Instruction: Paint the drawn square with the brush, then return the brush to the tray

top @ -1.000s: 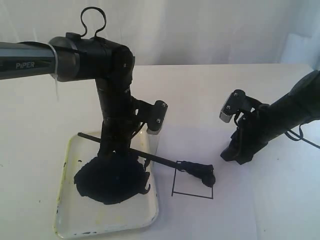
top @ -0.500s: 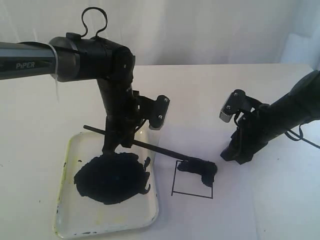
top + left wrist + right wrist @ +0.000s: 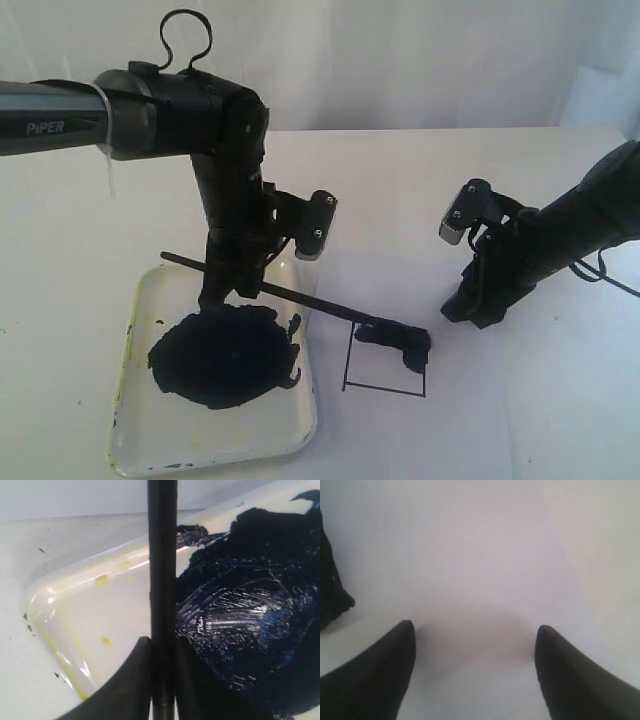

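Left gripper (image 3: 230, 285): clamping the brush (image 3: 305, 301) over the tray (image 3: 128, 380).
Brush tip: resting on the smeared drawn square (image 3: 385, 389).
Right gripper (image 3: 468, 308): hanging spread, gripping nothing.

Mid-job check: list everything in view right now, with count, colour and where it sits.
tray: one, white with a yellowish rim, on the table below the left arm
paint puddle: one, blue-black, inside the tray
brush: one, black, slanting from above the tray down to the drawn square
drawn square: one, thin black outline, beside the tray, mostly blank
paint smear: one, dark, along the square's far edge, at the brush tip
table: one, white, under everything
left fingers: two, black, closed on the brush shaft over the tray
right fingers: two, black, spread apart, empty, over the bare surface near the square
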### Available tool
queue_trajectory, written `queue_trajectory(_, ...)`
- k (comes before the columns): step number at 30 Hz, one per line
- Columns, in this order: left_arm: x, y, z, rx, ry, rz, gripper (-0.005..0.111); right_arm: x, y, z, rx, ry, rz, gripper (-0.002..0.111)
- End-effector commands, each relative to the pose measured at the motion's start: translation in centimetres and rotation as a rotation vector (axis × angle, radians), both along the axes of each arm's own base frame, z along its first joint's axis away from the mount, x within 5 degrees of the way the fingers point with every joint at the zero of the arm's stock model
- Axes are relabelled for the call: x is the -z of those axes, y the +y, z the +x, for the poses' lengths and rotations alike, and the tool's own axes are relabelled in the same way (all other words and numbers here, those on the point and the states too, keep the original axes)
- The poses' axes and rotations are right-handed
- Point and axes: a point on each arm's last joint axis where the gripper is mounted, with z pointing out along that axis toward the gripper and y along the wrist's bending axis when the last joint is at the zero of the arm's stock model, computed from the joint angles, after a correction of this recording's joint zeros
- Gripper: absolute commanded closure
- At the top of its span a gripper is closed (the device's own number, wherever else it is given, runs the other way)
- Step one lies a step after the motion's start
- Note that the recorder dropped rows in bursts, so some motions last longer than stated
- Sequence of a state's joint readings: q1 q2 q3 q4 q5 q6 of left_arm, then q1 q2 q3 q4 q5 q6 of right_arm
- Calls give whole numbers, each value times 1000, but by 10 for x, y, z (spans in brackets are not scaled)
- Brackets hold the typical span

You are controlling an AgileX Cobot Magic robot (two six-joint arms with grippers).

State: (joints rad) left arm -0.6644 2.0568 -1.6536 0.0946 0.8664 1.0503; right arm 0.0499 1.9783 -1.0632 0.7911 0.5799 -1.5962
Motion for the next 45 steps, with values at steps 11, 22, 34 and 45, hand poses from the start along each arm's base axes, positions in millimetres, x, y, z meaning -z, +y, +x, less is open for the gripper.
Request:
queue_trajectory(11, 4, 7, -20, -12, 127, 36, 107, 9, -3, 0, 4, 0, -35, 44)
queue_trajectory(22, 6, 8, -23, -13, 150, 39, 107, 9, -3, 0, 4, 0, -35, 44)
queue_trajectory(34, 6, 10, -27, 1, 199, 63, 107, 9, -3, 0, 4, 0, -35, 44)
queue_trajectory(45, 6, 9, -28, -4, 210, 46, 107, 9, -3, 0, 4, 0, -35, 44)
